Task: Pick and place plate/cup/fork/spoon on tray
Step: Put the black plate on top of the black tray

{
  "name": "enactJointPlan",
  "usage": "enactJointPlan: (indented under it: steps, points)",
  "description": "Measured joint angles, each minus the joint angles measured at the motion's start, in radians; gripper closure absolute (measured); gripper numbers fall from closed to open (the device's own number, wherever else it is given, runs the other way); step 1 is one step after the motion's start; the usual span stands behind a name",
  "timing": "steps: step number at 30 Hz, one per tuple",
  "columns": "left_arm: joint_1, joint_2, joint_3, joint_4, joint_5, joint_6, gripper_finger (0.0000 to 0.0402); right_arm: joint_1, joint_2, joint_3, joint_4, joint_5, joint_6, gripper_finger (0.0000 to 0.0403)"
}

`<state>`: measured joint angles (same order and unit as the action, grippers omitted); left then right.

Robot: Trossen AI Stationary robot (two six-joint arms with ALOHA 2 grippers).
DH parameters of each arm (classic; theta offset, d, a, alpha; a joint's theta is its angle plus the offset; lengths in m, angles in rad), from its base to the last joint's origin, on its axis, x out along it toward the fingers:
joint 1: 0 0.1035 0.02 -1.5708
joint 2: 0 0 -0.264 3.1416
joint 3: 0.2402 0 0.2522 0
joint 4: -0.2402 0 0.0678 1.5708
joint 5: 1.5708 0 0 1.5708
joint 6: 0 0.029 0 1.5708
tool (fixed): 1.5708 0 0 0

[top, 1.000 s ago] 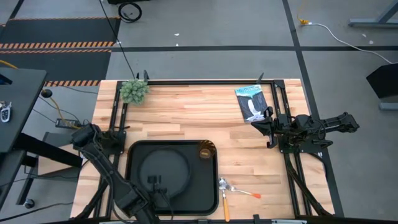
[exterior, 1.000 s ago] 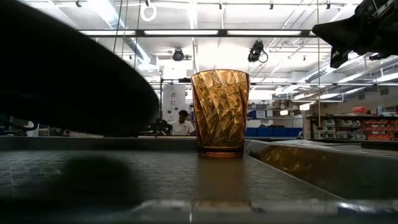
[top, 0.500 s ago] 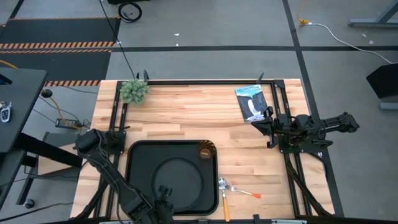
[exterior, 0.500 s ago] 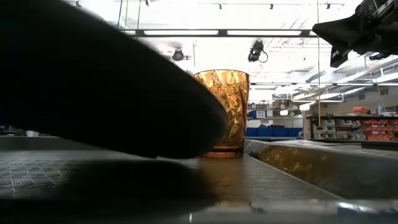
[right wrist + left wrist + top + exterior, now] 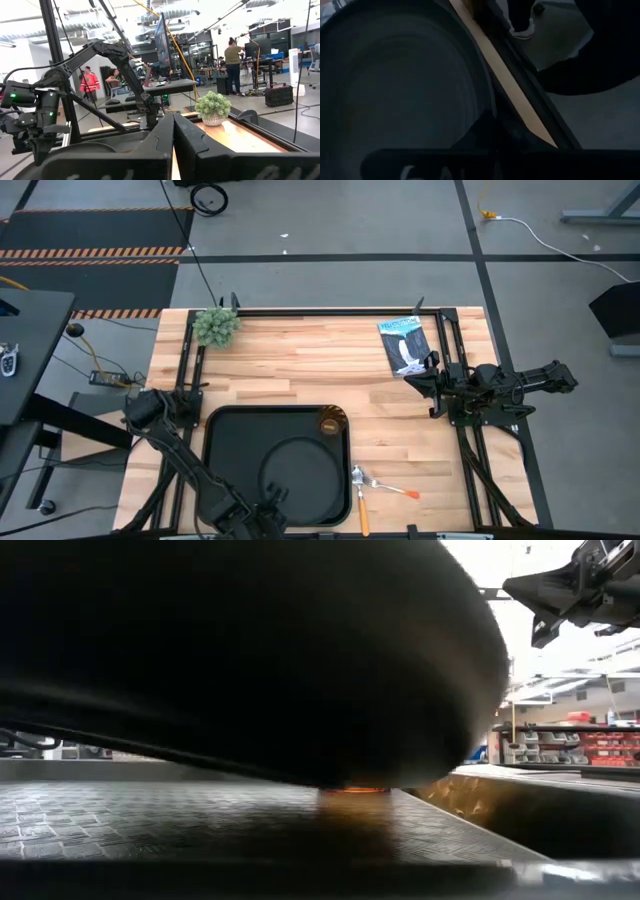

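The round black plate (image 5: 303, 470) hangs over the right half of the black tray (image 5: 225, 430). My left gripper (image 5: 268, 504) is shut on it at the tray's near edge. In the low view the plate's underside (image 5: 250, 650) fills most of the picture and hides the amber cup except for a sliver of its base (image 5: 350, 788). From above, the cup (image 5: 331, 422) stands in the tray's far right corner. The fork and the spoon (image 5: 362, 478) lie together on the table right of the tray. My right gripper (image 5: 432, 385) is shut and empty at the table's right edge. My left gripper holds the plate by its near left rim (image 5: 276, 495), coming at it from the table's near left. The gripper itself hides the place of contact. The plate is clear of the tray floor (image 5: 150, 830), with a gap under it in the low view.
A small potted plant (image 5: 215, 326) stands at the table's far left corner. A blue and white packet (image 5: 404, 345) lies at the far right. One orange handle (image 5: 365, 515) points to the near edge, another (image 5: 402, 491) to the right. People stand in the room beyond.
My left gripper has gone toward the table's right and near edges with the plate. The plate has travelled above the tray floor from the tray's middle to its right half. In the low view it has come in front of the cup.
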<state>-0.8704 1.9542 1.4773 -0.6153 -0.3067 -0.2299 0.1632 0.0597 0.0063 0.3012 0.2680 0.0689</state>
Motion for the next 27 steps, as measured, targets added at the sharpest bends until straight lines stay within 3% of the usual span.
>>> enactJointPlan:
  steps: [20, 27]
  points:
    - [0.004, 0.045, 0.0, 0.009, -0.038, 0.14, 0.0386, 0.0, 0.0, 0.0, 0.013, 0.0, 0.0, 0.0386]
    - [0.004, 0.045, 0.0, -0.002, -0.039, 0.095, 0.0386, 0.0, 0.0, 0.0, 0.012, 0.0, 0.0, 0.0386]
